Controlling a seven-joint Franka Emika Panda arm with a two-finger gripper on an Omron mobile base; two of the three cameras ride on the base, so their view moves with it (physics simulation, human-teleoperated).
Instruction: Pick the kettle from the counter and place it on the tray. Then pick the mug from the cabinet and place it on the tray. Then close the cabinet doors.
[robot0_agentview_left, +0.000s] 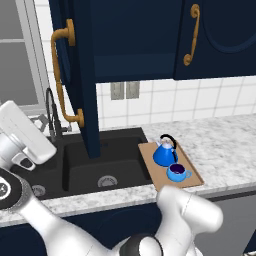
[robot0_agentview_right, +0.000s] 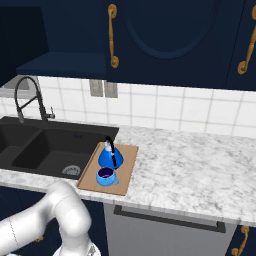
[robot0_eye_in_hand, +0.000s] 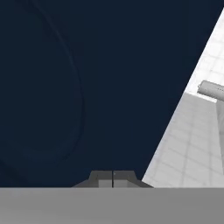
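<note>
White arm (robot0_agentview_left: 35, 220) bent up from the lower frame toward the left, hand (robot0_agentview_left: 22, 135) raised and tilted, gripper (robot0_eye_in_hand: 113, 178) fully closed, finger tips (robot0_eye_in_hand: 101, 179) pressed together, holding nothing.

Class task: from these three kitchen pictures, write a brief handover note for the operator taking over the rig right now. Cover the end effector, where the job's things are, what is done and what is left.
End effector: shut, holding nothing, close in front of a navy door panel.
Kettle and mug: both on the tray, kettle behind, mug in front; tray lies on the counter right of the sink.
Done: both placements.
Left: close the cabinet doors. The left door stands open, swung out over the sink; the right door looks closed, but check it.
</note>
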